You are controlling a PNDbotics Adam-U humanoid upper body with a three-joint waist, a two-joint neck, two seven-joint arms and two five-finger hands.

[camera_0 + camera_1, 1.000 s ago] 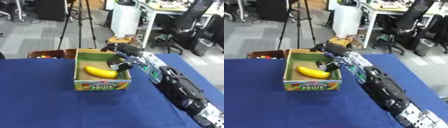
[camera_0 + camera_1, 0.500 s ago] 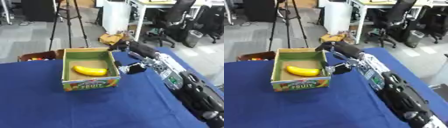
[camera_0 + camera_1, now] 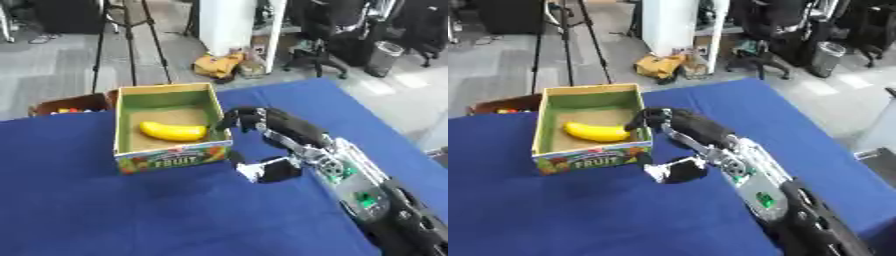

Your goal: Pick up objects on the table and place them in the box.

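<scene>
- The box [image 3: 171, 155] is an open-topped cardboard carton, green inside, with tan upper edges and a printed near face that reads "FRUIT" among coloured fruit pictures. It stands upright on the blue counter [image 3: 105, 210], at the left-centre of the scene towards the far edge.
- The banana [image 3: 172, 131] is yellow, whole and gently curved. It lies flat on the floor of the box, lengthwise from left to right, nearer the box's near wall than its far wall.
</scene>
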